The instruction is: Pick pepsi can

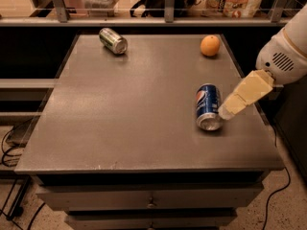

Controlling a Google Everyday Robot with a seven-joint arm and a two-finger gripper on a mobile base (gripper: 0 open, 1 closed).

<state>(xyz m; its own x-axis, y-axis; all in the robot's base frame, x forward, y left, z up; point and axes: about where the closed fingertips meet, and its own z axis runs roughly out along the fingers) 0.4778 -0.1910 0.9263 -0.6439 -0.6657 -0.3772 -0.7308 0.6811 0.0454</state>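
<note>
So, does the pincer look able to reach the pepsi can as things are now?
Probably yes. The pincer hangs right beside the pepsi can, which lies on its side near an edge of the table. Nothing stands between them; the orange and the green can are far off.

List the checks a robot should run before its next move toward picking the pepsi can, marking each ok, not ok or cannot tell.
1. Target found: the pepsi can lies on its side on the table, right of centre: ok.
2. Hand at the can: the hand sits at the can's right side, near its silver front end: ok.
3. Hand around the can: cannot tell.
4. Neighbours apart: the orange and the green can lie far back: ok.
5. Can fully on the table: ok.
</note>
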